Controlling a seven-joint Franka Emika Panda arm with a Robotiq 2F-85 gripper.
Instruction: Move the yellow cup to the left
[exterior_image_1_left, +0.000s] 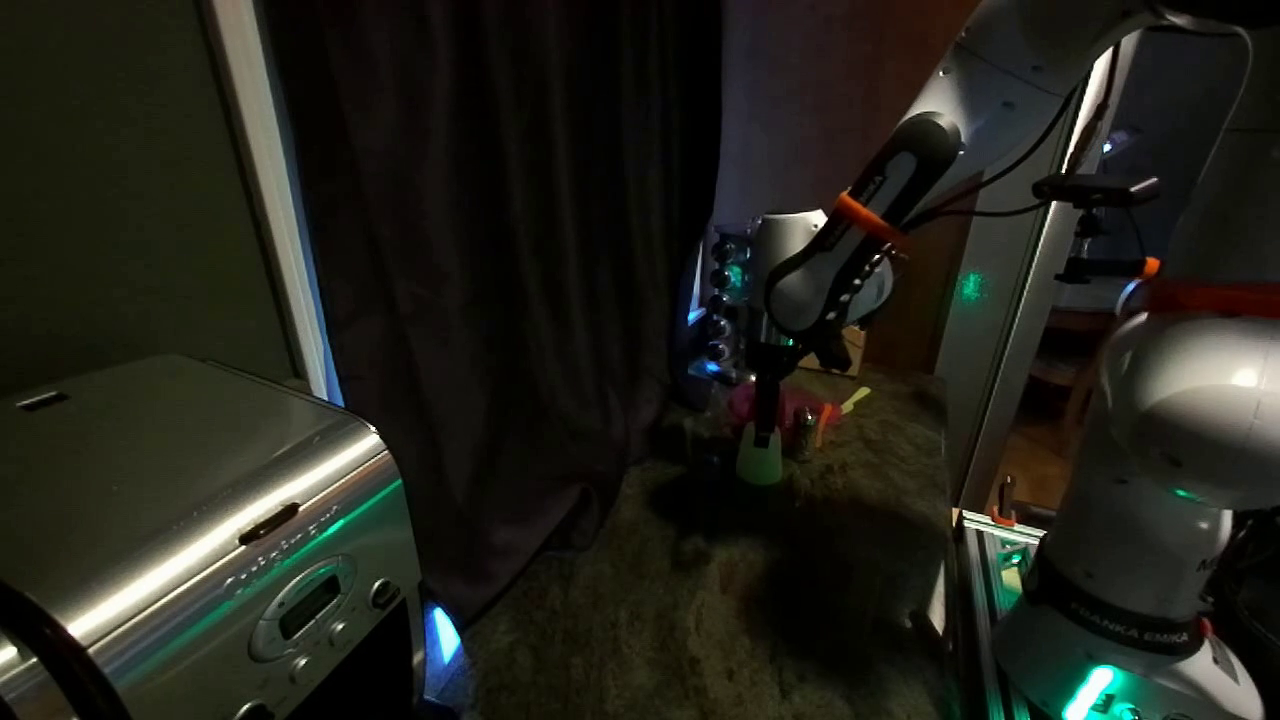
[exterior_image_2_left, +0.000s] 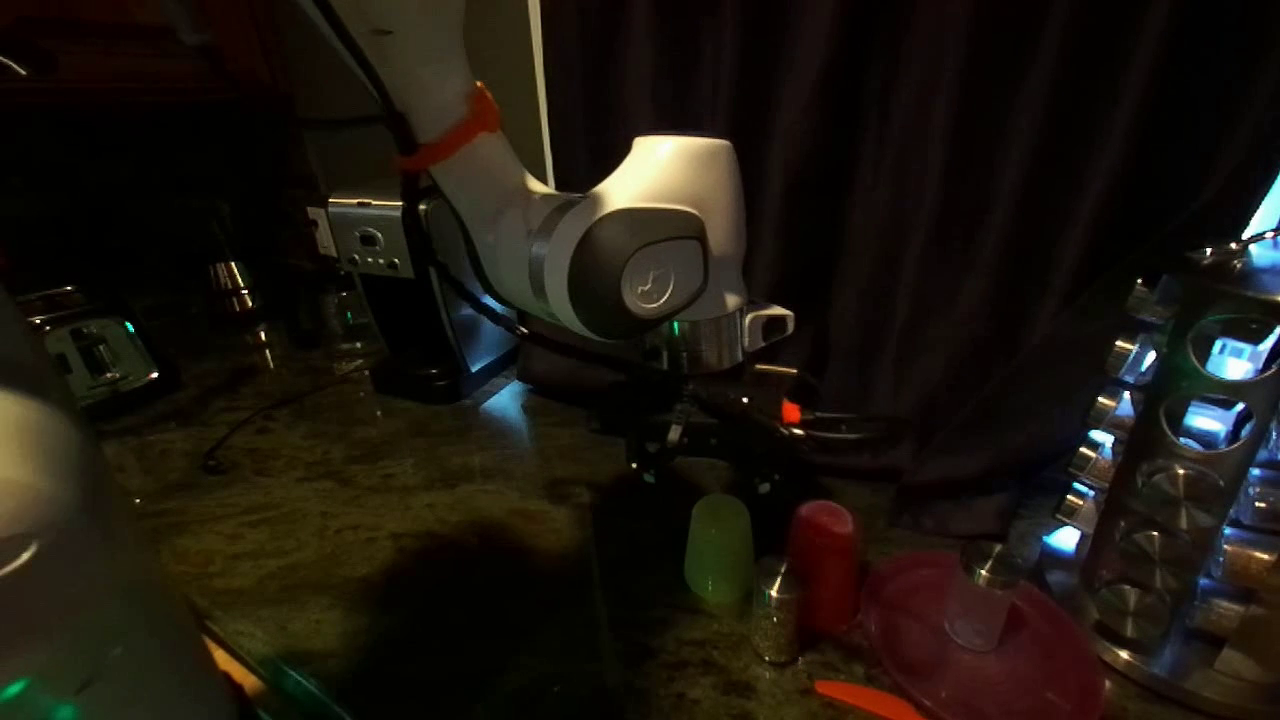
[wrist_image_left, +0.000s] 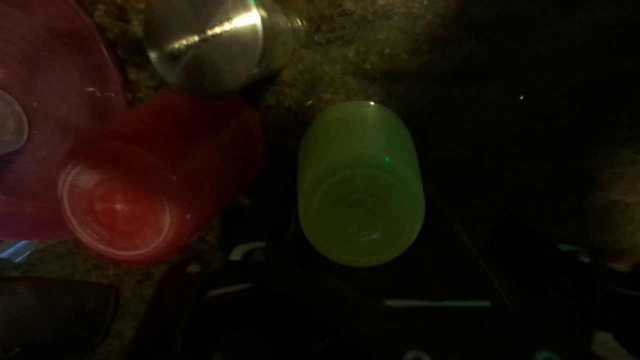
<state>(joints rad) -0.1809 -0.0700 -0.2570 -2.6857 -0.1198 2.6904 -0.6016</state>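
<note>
Beside the red cup (exterior_image_2_left: 825, 567): yellow cup (exterior_image_2_left: 719, 550), inverted on the tabletop (exterior_image_1_left: 620, 610).
Fingers (exterior_image_1_left: 767, 408): seem spread, holding nothing.
Gap between cups: narrow; a finger descending off-centre could knock one over.

Task cup (exterior_image_2_left: 719, 548): on tabletop (exterior_image_2_left: 480, 470); in an exterior view, left of neighbour cup (exterior_image_2_left: 826, 570), apart.
Shaker (exterior_image_2_left: 777, 615): same view, before the gap between cups.
Plate (exterior_image_2_left: 910, 595): right of neighbour cup, jar (exterior_image_2_left: 978, 605) on it.
Utensil (exterior_image_2_left: 862, 697): front-left of plate.
Spice rack (exterior_image_2_left: 1150, 560): right of plate.
Curtain (exterior_image_2_left: 900, 200): behind cups.
Coffee maker (exterior_image_2_left: 392, 308): back left, toaster (exterior_image_2_left: 100, 360) farther left.
Hand (exterior_image_1_left: 765, 438): across task cup's upper part, in an exterior view.
</note>
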